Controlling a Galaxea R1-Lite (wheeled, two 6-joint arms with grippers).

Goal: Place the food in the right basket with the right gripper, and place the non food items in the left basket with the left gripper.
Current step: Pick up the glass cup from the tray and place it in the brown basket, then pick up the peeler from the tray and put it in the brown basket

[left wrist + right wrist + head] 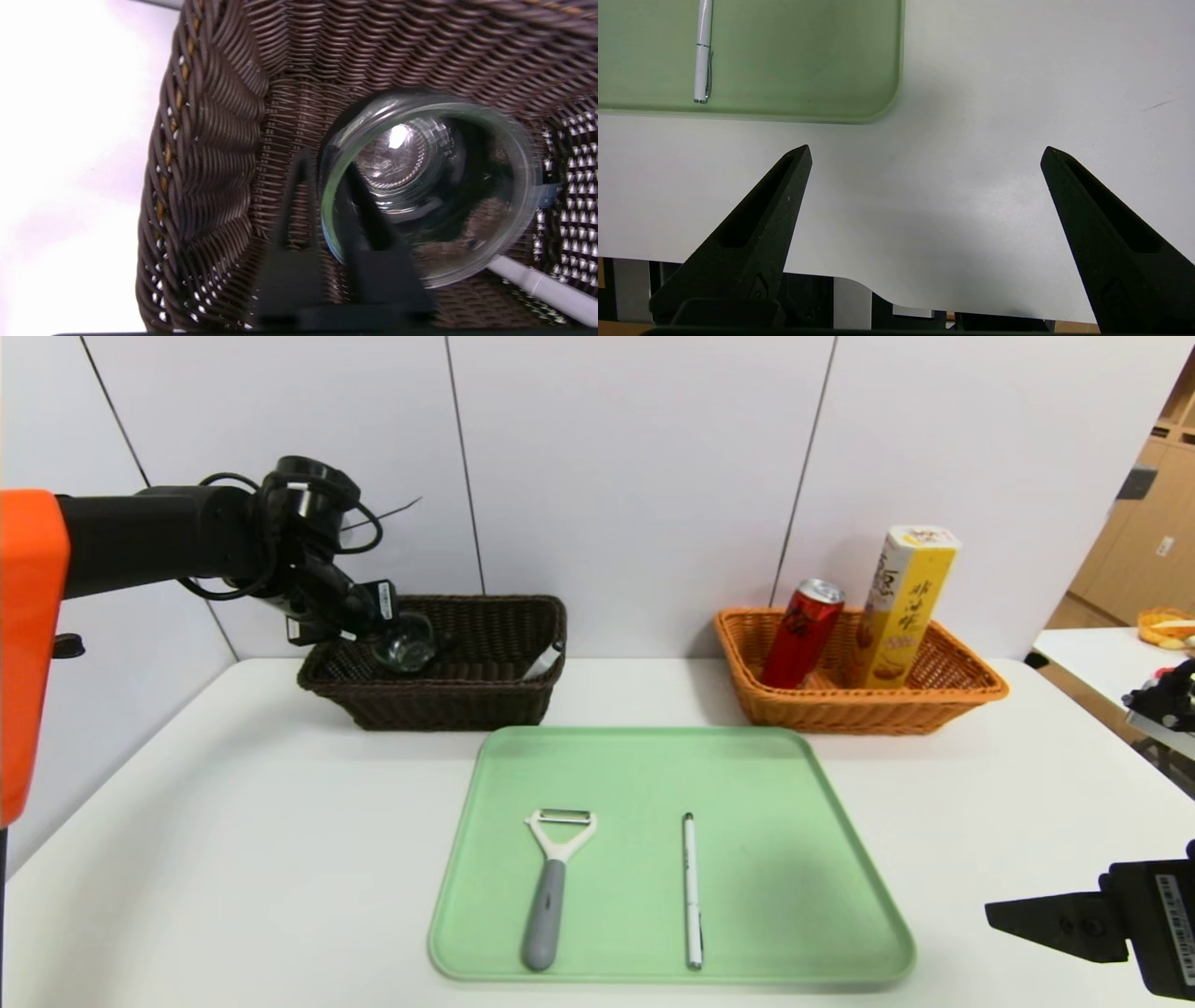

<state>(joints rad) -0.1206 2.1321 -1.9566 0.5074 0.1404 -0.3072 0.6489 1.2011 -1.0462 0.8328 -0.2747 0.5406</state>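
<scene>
Hanging inside the left basket [210, 154], the left gripper [322, 163] straddles the rim of the glass cup [425, 186] with nearly closed fingers, so the cup could tip onto the marker [542, 289] beside it if dragged.
</scene>
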